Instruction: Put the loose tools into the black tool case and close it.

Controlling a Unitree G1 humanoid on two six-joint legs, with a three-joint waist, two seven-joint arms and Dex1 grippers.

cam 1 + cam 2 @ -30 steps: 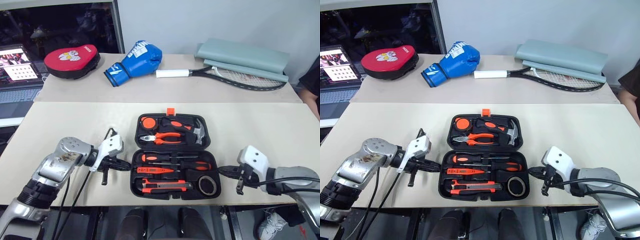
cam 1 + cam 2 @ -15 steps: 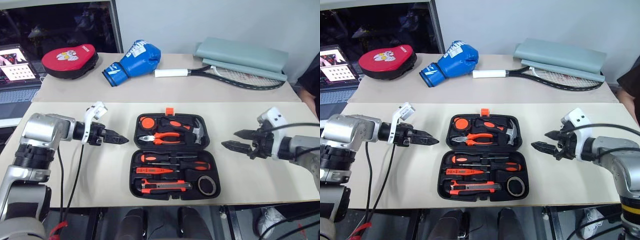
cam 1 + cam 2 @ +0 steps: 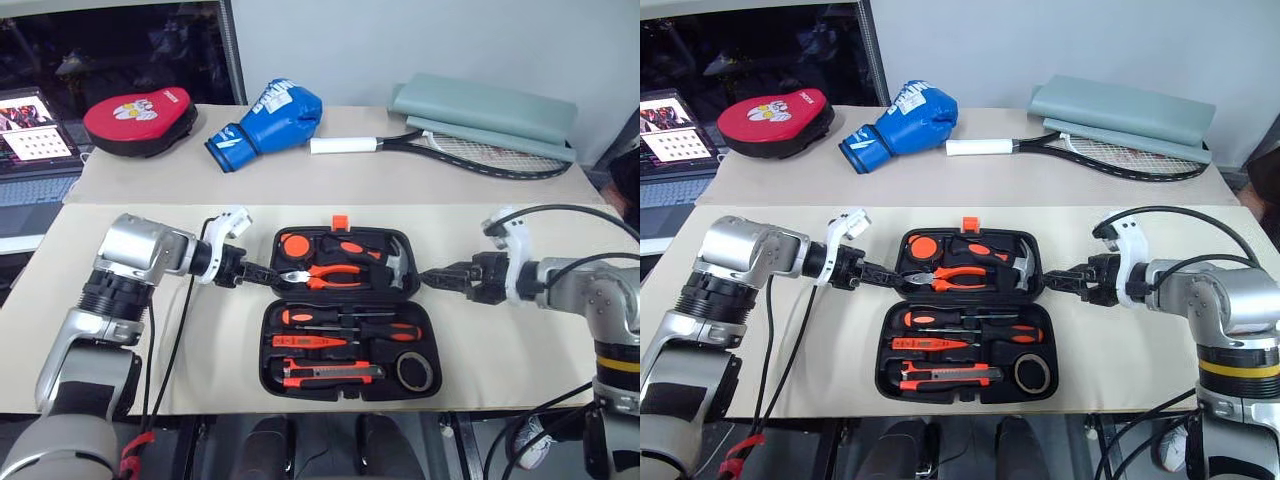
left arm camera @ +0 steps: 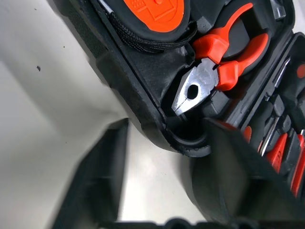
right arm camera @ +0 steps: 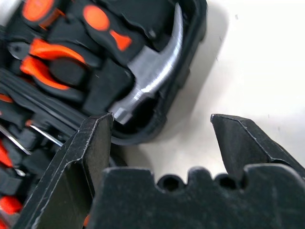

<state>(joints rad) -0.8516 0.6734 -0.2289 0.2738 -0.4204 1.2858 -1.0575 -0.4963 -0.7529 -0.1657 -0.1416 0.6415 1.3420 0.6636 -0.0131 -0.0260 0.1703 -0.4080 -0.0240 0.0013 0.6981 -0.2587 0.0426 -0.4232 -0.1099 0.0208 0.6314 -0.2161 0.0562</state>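
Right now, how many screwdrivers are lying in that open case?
3, all in the near half of the black tool case: two orange-and-black-handled screwdrivers side by side, and a small red tester screwdriver just below them. Others may be hidden.

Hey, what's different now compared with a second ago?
Both arms rose from beside the near half of the tool case and closed in on its far half: the left gripper at the corner by the pliers, the right gripper at the corner by the hammer. Nothing was grasped or released. The case is still open, its tools unmoved.
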